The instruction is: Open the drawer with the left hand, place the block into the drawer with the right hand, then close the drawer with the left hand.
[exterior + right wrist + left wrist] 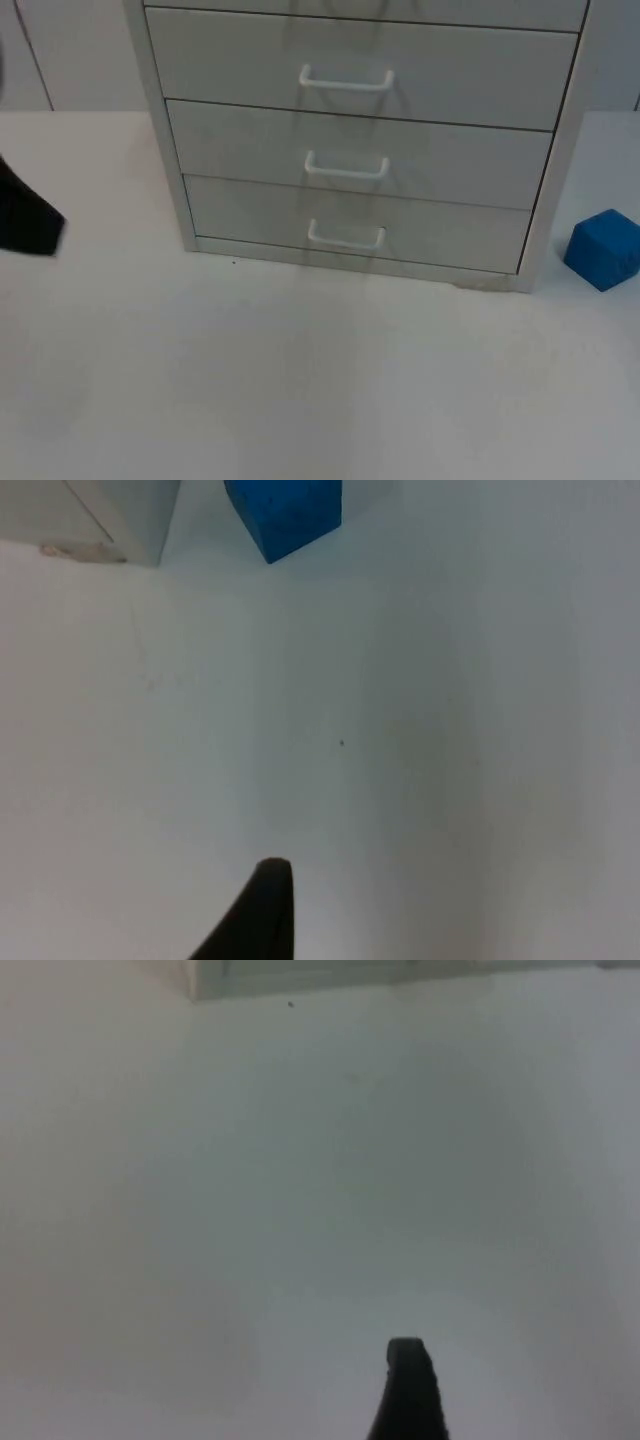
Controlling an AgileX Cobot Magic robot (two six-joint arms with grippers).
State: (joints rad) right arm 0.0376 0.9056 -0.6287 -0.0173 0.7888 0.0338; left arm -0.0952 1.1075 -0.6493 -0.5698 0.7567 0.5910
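A pale grey metal drawer cabinet (360,140) stands on the white table top (300,380), its front facing the near edge. Three drawer fronts are stacked one above another, each carrying a white loop handle: the upper handle (346,79), the middle handle (346,166) and the lowest handle (346,237). All three drawers sit flush with the cabinet's frame, none pulled out. The lowest drawer (360,225) lies just above the table surface.

The small blue cube block (604,249) rests on the table to the right of the cabinet, near its front right corner but apart from it. In the right wrist view the same block (285,512) sits beside the cabinet's corner (110,520), with bare table stretching between it and the right gripper (262,910). That gripper hangs above the table well short of the block; I cannot tell how its jaws stand, and nothing is held that I can see.

The left arm (25,215) shows as a dark shape over the table, left of the cabinet and clear of it. The left gripper (405,1390) hovers over open table with the cabinet's base (300,975) ahead of it; its jaw spread I cannot make out.
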